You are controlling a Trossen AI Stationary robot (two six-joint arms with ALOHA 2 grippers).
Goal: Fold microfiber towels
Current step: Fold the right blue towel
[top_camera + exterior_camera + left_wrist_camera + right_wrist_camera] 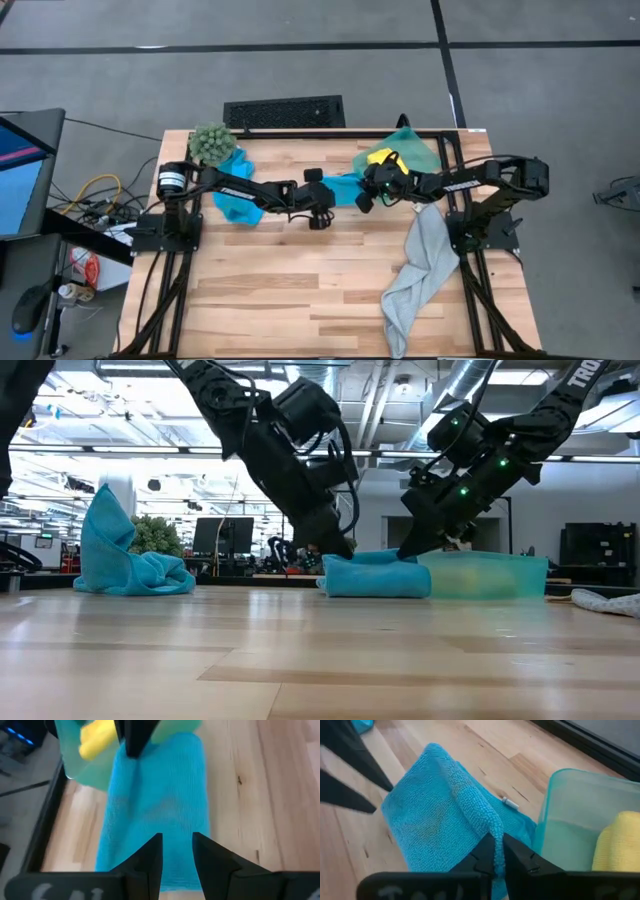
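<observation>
A folded bright blue towel (343, 185) lies flat on the wooden table between my two grippers, next to the green bin (415, 152). My right gripper (496, 842) is shut on it at the end beside the bin. My left gripper (177, 842) stands open over the towel's opposite end (165, 865), with blue cloth showing in the gap between its fingers. A yellow towel (380, 157) sits in the bin. A second blue towel (235, 200) lies heaped at the left. A pale grey towel (420, 270) trails toward the table's near right corner. My left gripper hangs close over the towel's end; I cannot tell whether its fingertips touch the cloth. My right gripper pinches a raised ridge of the blue towel (487, 827) between its two fingers, at the end by the bin. The fingers slant down from the table's right side. The ridge stands up; the rest of the towel lies on the table.
A fuzzy green plant (212, 143) stands at the far left beside the heaped blue towel. The bin's wall (570, 810) is right beside my right gripper. Bare wood fills the near middle of the table (300, 290).
</observation>
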